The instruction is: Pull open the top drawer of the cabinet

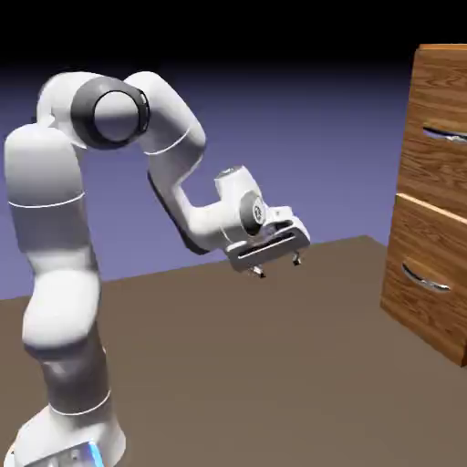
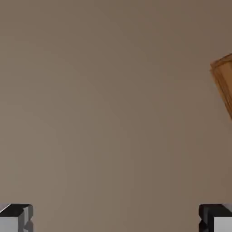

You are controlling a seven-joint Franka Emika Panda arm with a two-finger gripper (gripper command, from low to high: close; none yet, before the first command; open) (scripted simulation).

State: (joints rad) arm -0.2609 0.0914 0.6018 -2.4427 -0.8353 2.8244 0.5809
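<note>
1. At the table's (image 1: 228, 365) 3 o'clock edge in the exterior view, the cabinet (image 1: 436, 196) stands upright, reddish-brown wood grain, cut off by the frame.
2. The top drawer (image 1: 440, 137) sits flush w/ the cabinet face, pushed in; its silver handle (image 1: 449, 135) shows only in part at the frame's edge.
3. Below it, a lower drawer (image 1: 429, 274) w/ its own curved silver handle (image 1: 425, 278), also flush.
4. The white arm (image 1: 55, 274) rises from 7 o'clock, elbow bent near 11 o'clock.
5. The gripper (image 1: 278, 265) hangs mid-frame above the table, fingers pointing down, jaws spread wide, nothing between them; well apart from the cabinet.
6. Hand view: both fingertips (image 2: 16, 217) at the bottom corners, bare brown tabletop between; at 3 o'clock a wood-grain sliver, prob. the cabinet's (image 2: 225, 84) corner.
</note>
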